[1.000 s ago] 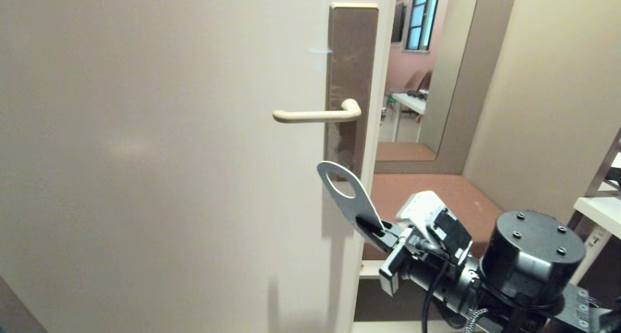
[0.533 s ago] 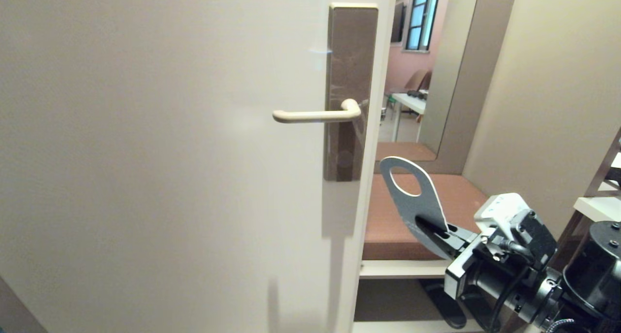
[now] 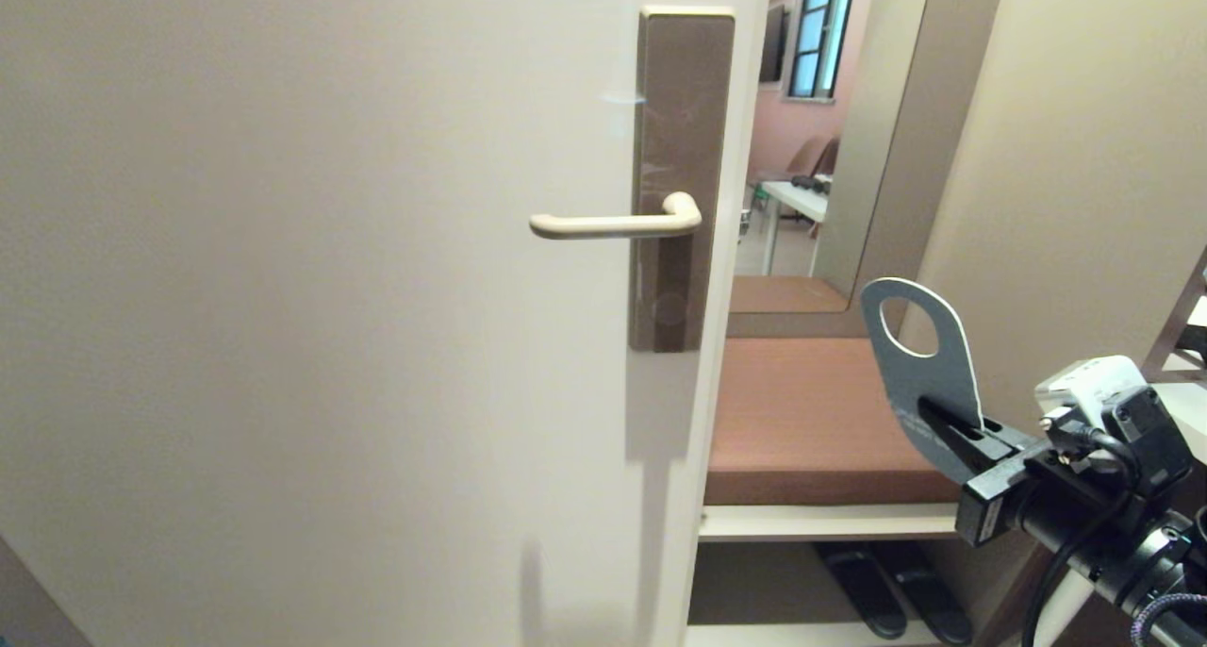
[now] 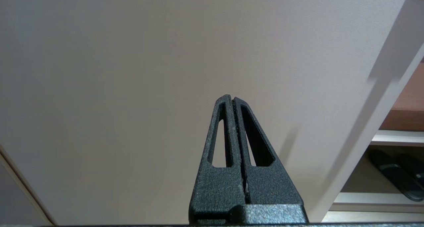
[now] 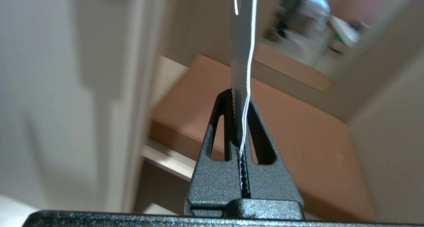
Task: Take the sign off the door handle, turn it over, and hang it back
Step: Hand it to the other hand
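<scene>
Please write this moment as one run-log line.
sign: off door handle | right gripper: shut on sign | left gripper: shut, empty

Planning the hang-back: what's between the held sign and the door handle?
Head view: only the brown plate, the door edge and open air separate the sign from the door handle.

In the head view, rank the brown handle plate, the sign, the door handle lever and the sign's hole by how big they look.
Largest to smallest as they appear:
1. brown handle plate
2. sign, held by the right claw; it sits nearer the camera, so its true rank is unsure
3. door handle
4. sign's hole
</scene>
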Tool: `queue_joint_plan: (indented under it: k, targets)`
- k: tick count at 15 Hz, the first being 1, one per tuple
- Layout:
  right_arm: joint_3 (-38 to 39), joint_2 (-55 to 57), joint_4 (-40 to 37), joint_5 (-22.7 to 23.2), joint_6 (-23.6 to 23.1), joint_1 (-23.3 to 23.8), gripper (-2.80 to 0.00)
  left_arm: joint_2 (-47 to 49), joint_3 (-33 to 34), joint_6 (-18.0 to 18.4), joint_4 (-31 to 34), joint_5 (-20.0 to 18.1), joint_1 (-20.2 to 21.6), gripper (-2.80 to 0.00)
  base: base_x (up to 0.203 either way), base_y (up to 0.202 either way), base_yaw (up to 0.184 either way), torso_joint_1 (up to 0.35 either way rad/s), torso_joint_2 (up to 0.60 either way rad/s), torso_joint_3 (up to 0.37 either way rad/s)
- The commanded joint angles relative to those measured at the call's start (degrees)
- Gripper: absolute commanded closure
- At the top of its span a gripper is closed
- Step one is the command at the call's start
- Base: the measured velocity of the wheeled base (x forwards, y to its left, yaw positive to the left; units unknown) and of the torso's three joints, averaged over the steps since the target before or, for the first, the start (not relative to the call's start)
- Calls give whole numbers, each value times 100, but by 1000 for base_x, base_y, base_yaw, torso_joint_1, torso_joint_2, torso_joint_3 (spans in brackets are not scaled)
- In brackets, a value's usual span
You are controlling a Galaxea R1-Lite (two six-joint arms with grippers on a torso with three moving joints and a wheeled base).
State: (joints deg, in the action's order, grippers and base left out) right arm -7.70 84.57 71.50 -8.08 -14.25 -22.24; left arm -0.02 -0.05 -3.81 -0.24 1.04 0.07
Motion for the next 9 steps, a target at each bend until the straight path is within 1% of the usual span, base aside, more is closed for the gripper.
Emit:
queue_joint_plan:
  k: [1, 3, 4, 5, 7, 9]
  targets:
    - [276, -78, 45, -149, -1, 437, 0, 2, -4, -5, -2, 2, 1, 0, 0, 0, 0, 0, 0, 0]
    - [693, -233, 173, -217, 121, 613, 0, 2, -4, -5, -2, 2, 1, 0, 0, 0, 0, 0, 0, 0]
    - [763, -398, 208, -292, 191, 637, 0, 2, 0, -5, -2, 2, 1, 0, 0, 0, 0, 0, 0, 0]
    - [768, -540, 193, -490, 249, 646, 0, 2, -4, -5, -2, 2, 1, 0, 0, 0, 0, 0, 0, 0]
    - [769, -842, 10, -700, 277, 650, 0, 2, -4, -5, -2, 2, 1, 0, 0, 0, 0, 0, 0, 0]
    - [770, -1433, -458, -727, 276, 645, 0, 2, -4, -5, -2, 2, 1, 0, 0, 0, 0, 0, 0, 0]
